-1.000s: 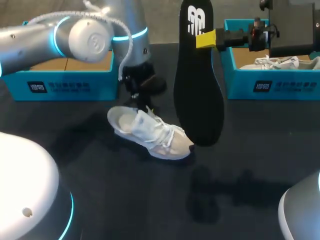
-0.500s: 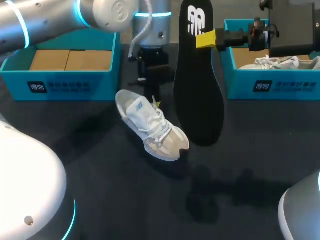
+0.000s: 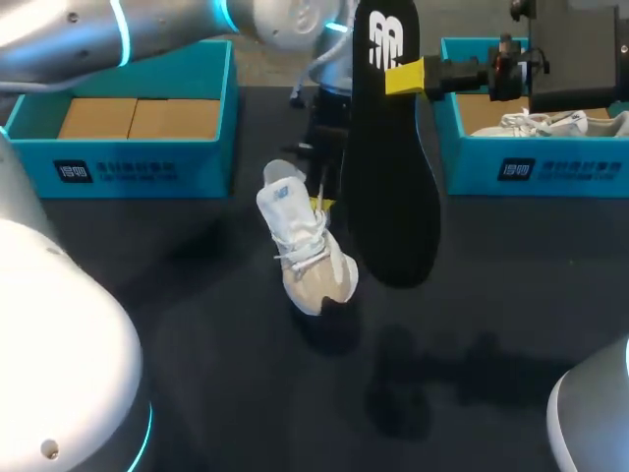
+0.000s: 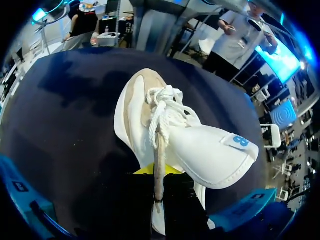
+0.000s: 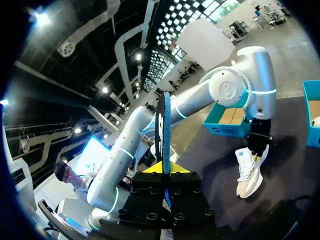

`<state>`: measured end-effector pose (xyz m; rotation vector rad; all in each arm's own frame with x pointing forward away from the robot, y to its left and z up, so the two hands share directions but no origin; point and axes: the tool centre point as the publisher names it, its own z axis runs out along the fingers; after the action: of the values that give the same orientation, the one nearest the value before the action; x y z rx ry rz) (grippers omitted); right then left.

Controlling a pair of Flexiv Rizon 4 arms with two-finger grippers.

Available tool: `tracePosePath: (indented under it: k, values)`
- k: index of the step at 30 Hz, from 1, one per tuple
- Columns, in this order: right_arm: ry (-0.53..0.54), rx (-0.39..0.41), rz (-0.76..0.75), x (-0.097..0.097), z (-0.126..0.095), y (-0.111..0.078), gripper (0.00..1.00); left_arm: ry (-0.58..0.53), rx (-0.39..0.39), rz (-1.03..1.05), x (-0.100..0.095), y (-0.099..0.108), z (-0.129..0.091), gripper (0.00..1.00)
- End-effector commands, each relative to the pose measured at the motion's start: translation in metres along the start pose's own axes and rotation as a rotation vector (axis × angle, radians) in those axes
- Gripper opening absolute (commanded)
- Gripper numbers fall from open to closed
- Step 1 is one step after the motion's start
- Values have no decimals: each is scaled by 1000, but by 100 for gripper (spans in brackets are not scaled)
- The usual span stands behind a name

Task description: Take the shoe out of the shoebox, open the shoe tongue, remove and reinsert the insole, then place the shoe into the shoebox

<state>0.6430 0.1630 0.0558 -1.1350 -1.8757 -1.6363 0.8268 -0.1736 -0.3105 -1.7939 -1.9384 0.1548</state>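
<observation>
Black table [image 3: 472, 324]: L gripper [image 3: 319, 204] grips shoe [image 3: 300, 241] (toe down) btwn shoeboxes [image 3: 128, 172]; R gripper [image 3: 405, 77] clamps insole [image 3: 388, 197], upright, beside.

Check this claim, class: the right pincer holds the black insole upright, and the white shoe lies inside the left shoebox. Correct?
The last part is wrong. The right pincer holds the black insole upright, and the white shoe hangs from the left pincer above the table, as the head view shows.
</observation>
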Motion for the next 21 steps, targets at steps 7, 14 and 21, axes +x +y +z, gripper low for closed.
tracePosePath:
  k: [7,14,21]
  values:
    - [-2,0,1,0,3,1,0,281,26,1,-17,21,2,0]
    - [-2,0,1,0,3,1,0,309,40,27,-25,27,11,0]
    - [-2,0,1,0,3,1,0,350,32,56,-39,25,19,0]
